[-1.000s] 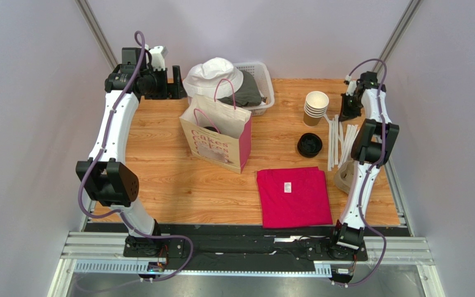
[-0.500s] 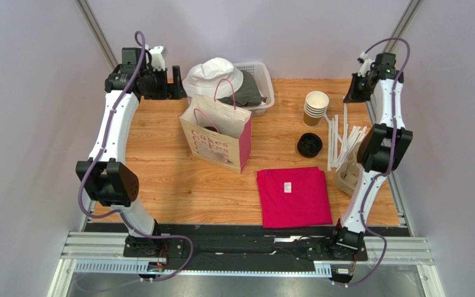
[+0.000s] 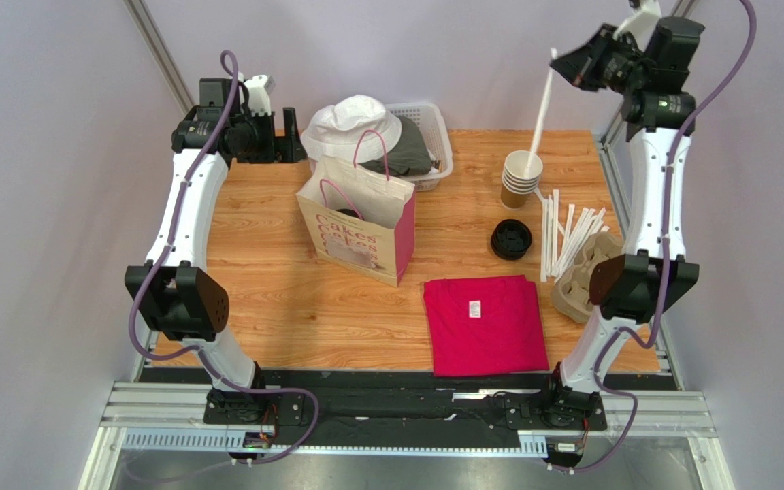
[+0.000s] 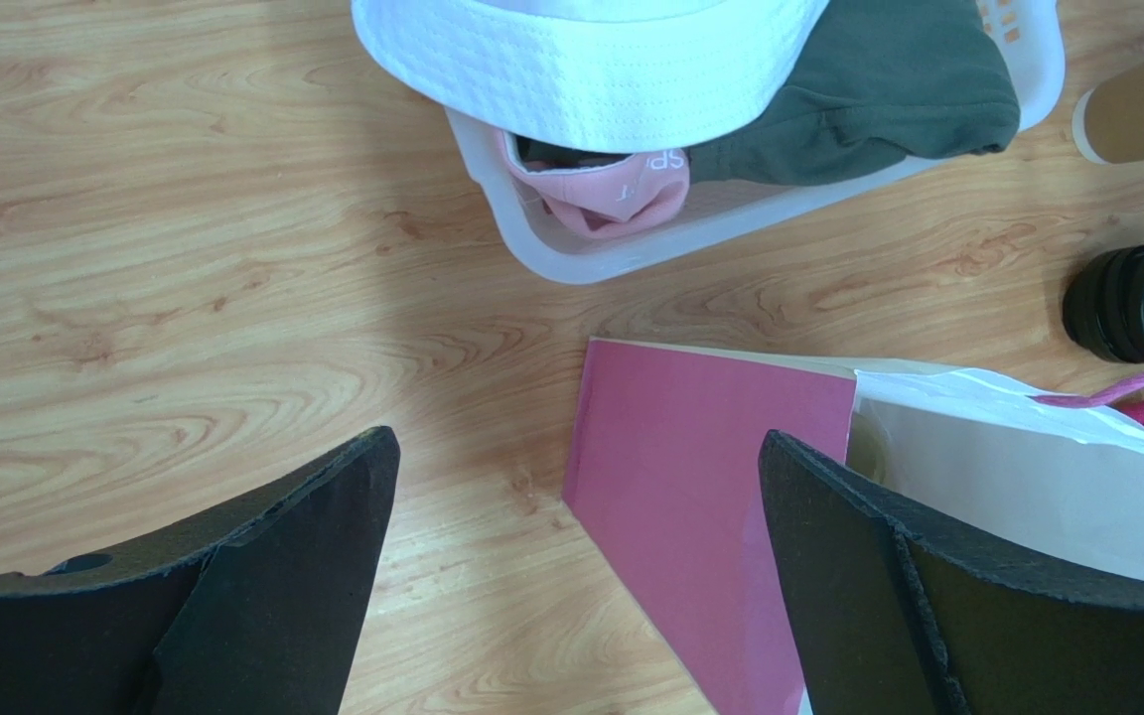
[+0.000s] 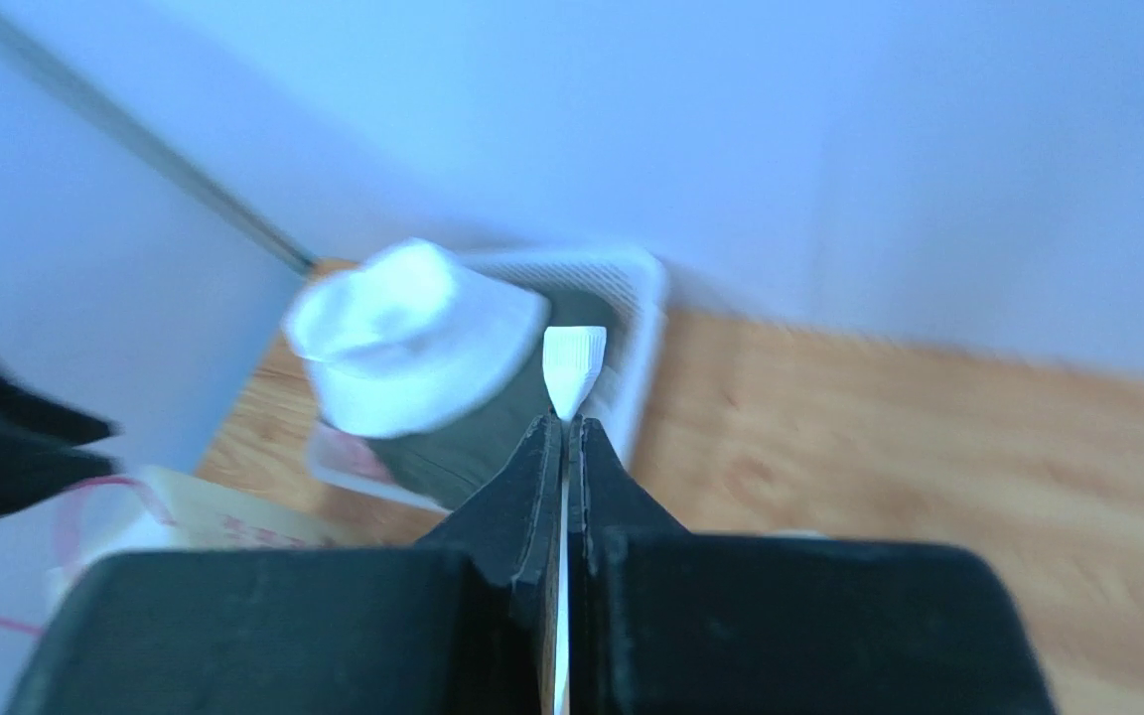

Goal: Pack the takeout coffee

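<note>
A cup with a black lid shows inside the paper bag, so the finished takeout coffee seems to stand there. Spare parts sit apart at far right of the wooden table (image 3: pixel 263 296). They are one stack of tan paper cups (image 3: pixel 521 179), lidless and white inside, and, just nearer, one low stack of black round lids (image 3: pixel 510 239). The right gripper (image 3: pixel 558 67) is raised high over the far right corner, its jaws pressed together on one white paper-wrapped straw (image 3: pixel 542 107). The straw hangs down and, seen from above, its lower end lines up with the cup stack's mouth. In the right wrist view the straw's flat tip pokes out beyond the closed fingertips (image 5: pixel 545 447). Right of the lids lies a loose fan of more white straws (image 3: pixel 549 235), perhaps seven, too overlapped to count surely. Their near ends rest on one cardboard cup carrier (image 3: pixel 578 286). At centre stands one paper bag (image 3: pixel 360 230) with a pink side and pink handles, its mouth open. Behind it is one white basket (image 3: pixel 437 143) holding one white bucket hat (image 3: pixel 353 123) and dark green cloth. One folded magenta shirt (image 3: pixel 485 325) lies near centre-right. The left gripper (image 3: pixel 289 135) hangs at far left with jaws spread wide, holding nothing.
</note>
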